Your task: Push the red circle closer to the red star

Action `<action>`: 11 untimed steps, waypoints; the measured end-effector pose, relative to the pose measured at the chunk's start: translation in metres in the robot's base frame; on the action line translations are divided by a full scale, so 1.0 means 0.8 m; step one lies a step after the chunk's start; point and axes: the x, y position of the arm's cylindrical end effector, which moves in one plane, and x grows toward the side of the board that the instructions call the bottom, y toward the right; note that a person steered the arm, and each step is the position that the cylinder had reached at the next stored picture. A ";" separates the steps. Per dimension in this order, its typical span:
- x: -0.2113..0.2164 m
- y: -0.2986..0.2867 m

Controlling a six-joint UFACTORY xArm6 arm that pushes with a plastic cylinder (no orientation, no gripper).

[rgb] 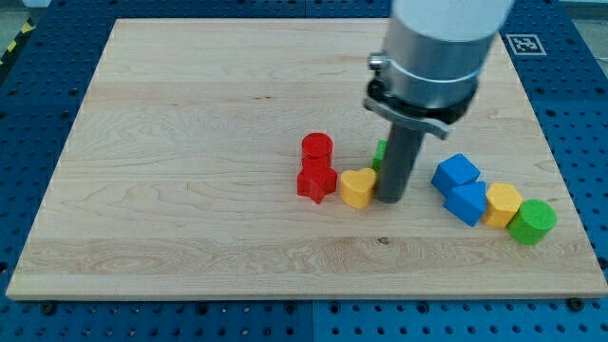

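The red circle (317,147) sits right above the red star (315,181) near the board's middle, and the two touch. A yellow heart-shaped block (357,187) lies just right of the star. My tip (390,199) rests on the board right of the yellow heart, touching or almost touching it, and well right of the red circle. A green block (380,152) peeks out behind the rod, mostly hidden.
At the view's right, two blue blocks (456,172) (468,201), a yellow hexagon-like block (503,203) and a green cylinder (532,220) sit in a row. The wooden board (190,142) lies on a blue perforated table.
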 end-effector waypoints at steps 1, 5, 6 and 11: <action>0.000 -0.056; -0.065 -0.024; -0.104 -0.026; -0.081 -0.024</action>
